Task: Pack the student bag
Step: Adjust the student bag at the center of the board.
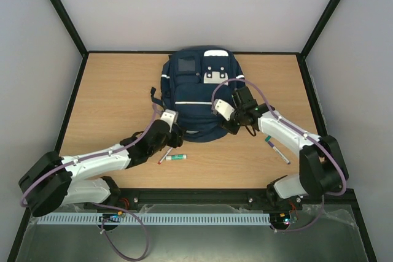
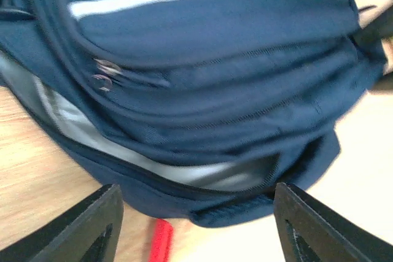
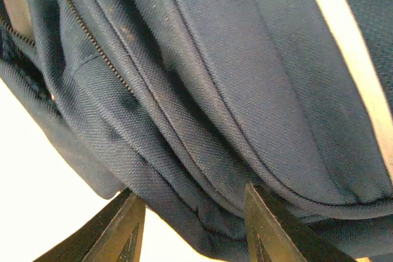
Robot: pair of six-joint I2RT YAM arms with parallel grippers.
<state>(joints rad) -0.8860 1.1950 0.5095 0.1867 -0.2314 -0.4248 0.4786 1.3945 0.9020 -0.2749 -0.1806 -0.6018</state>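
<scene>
One navy student bag, flat at the far middle of the wooden bench, white strips and patches facing up. Two arms, two pincers, both at its near edge. Left pincer released, fingers wide apart just short of the bag's hem. Right pincer released too, parted fingers either side of a fold of navy cloth. One zip gaping along the near side, grey lining in view; contents impossible to tell. Three loose writing things outside the bag: a red-tipped pen and a green-and-white tube together near the left pincer, a third pen beside the right forearm.
</scene>
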